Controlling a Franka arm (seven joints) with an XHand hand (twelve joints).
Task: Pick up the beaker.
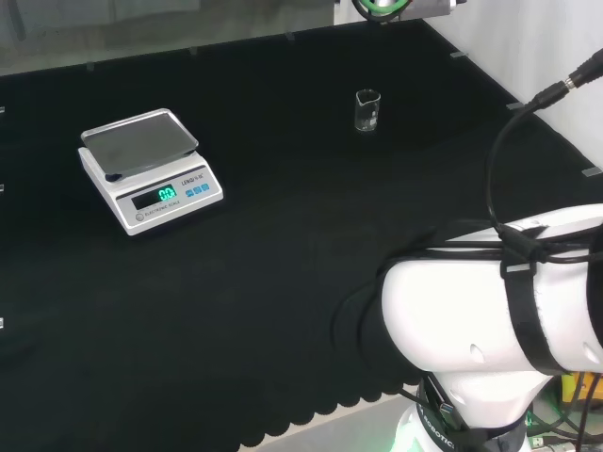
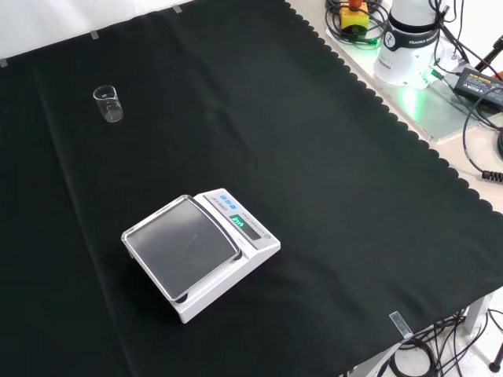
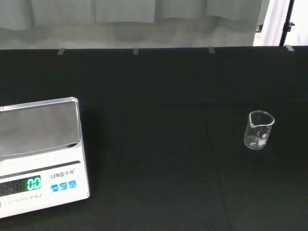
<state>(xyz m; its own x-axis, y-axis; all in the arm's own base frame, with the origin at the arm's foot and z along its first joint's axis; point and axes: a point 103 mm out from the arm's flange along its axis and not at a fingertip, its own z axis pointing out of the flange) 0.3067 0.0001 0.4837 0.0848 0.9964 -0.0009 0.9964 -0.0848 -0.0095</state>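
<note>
The arm's [image 1: 490, 320] big white link sits low at the right of the head view, wrapped in black cables, well back from the scale [image 1: 149, 169] and reaching over none of the ware. How the hand's fingers stand I cannot tell.

The scale is the landmark here. In the head view it sits on the cloth [image 1: 283, 282] at the left, its steel pan bare and its green display lit. The beaker [image 1: 367, 111] stands upright, well apart from the scale, to the scale's right and farther off. It is small, clear, and appears empty, though through glass this clear that is hard to be sure of. Nothing touches it.

In the front view the beaker [image 2: 108, 104] stands up and to the left of the scale [image 2: 200, 253], near the cloth's [image 2: 330, 196] far edge. The arm's base [image 2: 411, 39] stands off the cloth, far up and right of the scale.

In the wrist view the beaker [image 3: 260, 130] and the scale [image 3: 41, 154] are well apart, with bare cloth [image 3: 159, 159] between them.
</note>
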